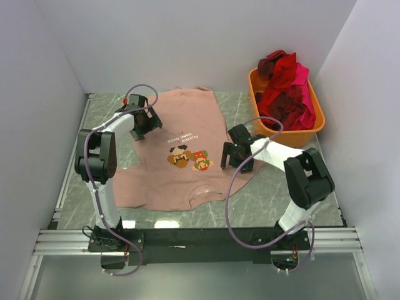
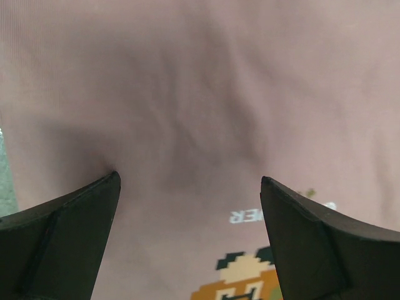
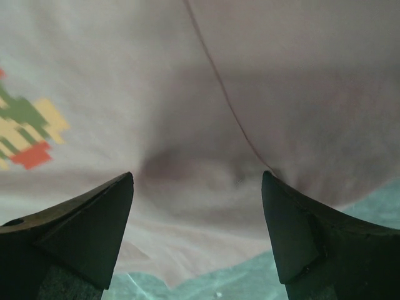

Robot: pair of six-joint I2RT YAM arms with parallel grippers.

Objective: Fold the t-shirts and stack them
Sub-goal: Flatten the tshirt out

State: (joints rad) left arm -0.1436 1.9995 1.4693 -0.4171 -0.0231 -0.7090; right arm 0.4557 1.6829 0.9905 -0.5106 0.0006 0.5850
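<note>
The dusty pink t-shirt [image 1: 187,122] lies spread flat on the worktop [image 1: 275,187] in the middle of the frame, with its cartoon print [image 1: 189,159] facing up. The right pincer [image 1: 230,161] is low over the shirt's right edge, spread wide, with only cloth between its tips. The left pincer [image 1: 142,128], also spread, is over the shirt's upper left part. In the upper right, the orange tub [image 1: 315,122] holds a heap of red, maroon and hot pink t-shirts [image 1: 284,87].
</note>
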